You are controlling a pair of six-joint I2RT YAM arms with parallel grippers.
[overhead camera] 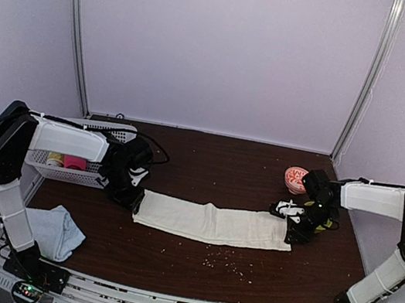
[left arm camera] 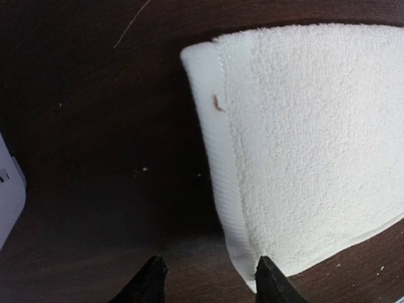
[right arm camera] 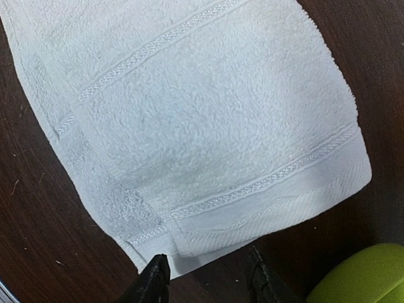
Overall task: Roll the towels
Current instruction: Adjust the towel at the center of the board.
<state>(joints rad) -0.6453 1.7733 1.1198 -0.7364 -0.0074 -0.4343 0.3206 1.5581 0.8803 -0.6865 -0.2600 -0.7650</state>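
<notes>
Looking past the left gripper (left arm camera: 211, 281), I see its jaws spread over bare dark wood, the short end of the cream-white towel (left arm camera: 303, 145) just beside one fingertip; the right gripper (right arm camera: 205, 278) is spread too, the opposite hemmed end at its tips. Between them that towel lies flat on the brown table (overhead camera: 216, 162), crumbs (overhead camera: 227, 259) scattered on its near side, the pale blue towel (overhead camera: 59, 230) crumpled back by the left arm's base, and plain lilac walls (overhead camera: 221, 45) beyond both grippers.

nubby terry cloth towel (overhead camera: 213, 222) on matt wooden table (overhead camera: 209, 160).
</notes>
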